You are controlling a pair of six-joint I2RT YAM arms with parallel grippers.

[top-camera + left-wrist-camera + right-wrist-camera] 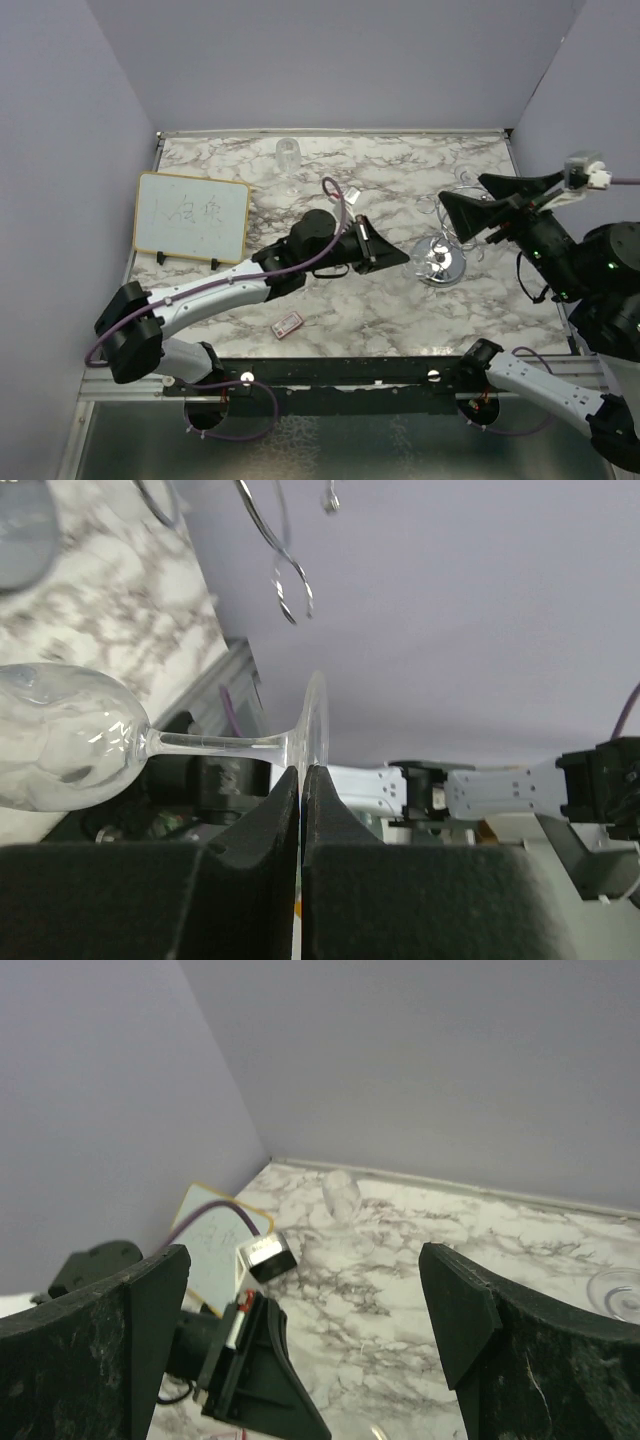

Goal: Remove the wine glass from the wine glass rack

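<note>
My left gripper (301,772) is shut on the edge of the round foot of a clear wine glass (70,742). The glass lies on its side, stem level, with the bowl to the left over the marble. The chrome wine glass rack (440,264) stands right of centre on its mirror-like disc base. Its wire loops (288,588) hang above the glass foot and are apart from it. In the top view my left gripper (398,258) is just left of the rack. My right gripper (460,190) is open and empty, held above the rack's loops.
A second wine glass (288,160) stands upright near the back wall and also shows in the right wrist view (340,1196). A framed whiteboard (192,217) stands at the left. A small pink object (287,324) lies near the front. Purple walls close in three sides.
</note>
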